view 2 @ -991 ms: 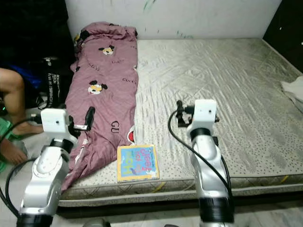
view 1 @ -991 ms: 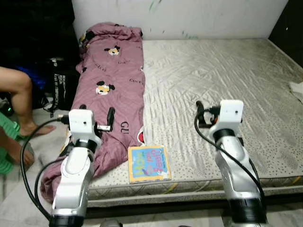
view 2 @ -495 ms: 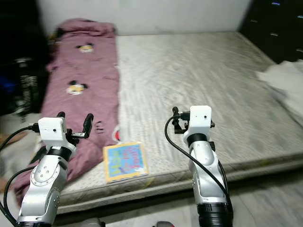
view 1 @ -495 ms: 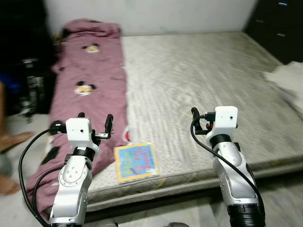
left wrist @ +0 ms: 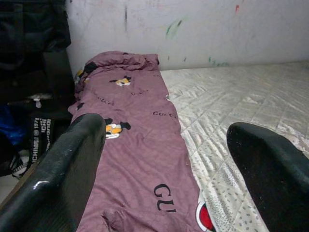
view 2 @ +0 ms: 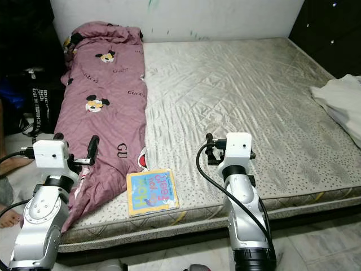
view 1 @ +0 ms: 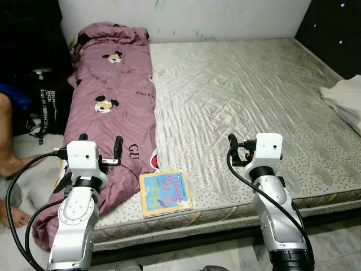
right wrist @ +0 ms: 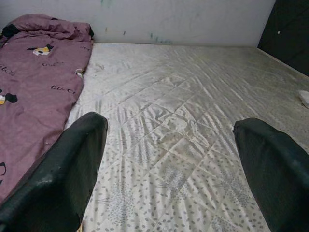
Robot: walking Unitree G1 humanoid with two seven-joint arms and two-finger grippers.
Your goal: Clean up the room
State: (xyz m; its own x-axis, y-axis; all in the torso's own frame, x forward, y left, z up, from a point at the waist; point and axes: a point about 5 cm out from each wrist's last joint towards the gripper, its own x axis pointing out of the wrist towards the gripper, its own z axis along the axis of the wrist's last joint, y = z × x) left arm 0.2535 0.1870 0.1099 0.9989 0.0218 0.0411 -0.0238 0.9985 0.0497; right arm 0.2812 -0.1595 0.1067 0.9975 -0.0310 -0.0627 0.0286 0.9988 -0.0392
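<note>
Person's bare leg [view 1: 12,132] at far left, on floor beside black bag [view 1: 46,107]. Left gripper [view 1: 100,152] raised above purple cartoon-print blanket [view 1: 110,107], jaws spread wide, empty. Blanket lies along bed's left side, lower end hanging off front corner. Colourful picture book [view 1: 164,193] flat on mattress [view 1: 242,90] near front edge, just beside blanket. Right gripper [view 1: 232,151] over bare mattress, jaws wide apart, empty. White cloth [view 1: 345,101] at bed's right edge.
</note>
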